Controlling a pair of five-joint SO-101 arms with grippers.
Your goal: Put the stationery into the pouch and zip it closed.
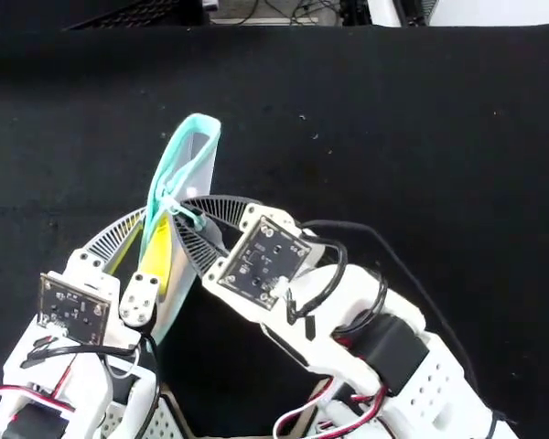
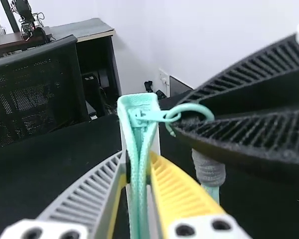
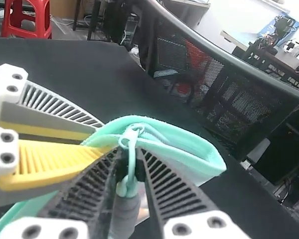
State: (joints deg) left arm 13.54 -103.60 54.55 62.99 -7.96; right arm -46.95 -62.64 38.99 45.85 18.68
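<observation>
You see the pouch (image 1: 190, 151) held on edge, zip side up, over the black table (image 1: 393, 137), just in front of both arms. Your left gripper (image 2: 138, 169) is clamped on its body, one finger on each side. Your right gripper (image 3: 129, 155) pinches the zip pull (image 3: 131, 135), just beside the left fingers (image 2: 177, 194).

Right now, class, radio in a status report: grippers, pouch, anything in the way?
Left gripper shut on pouch. Right gripper shut on zipper pull. Both crowd the zipper pull: tight quarters.
</observation>
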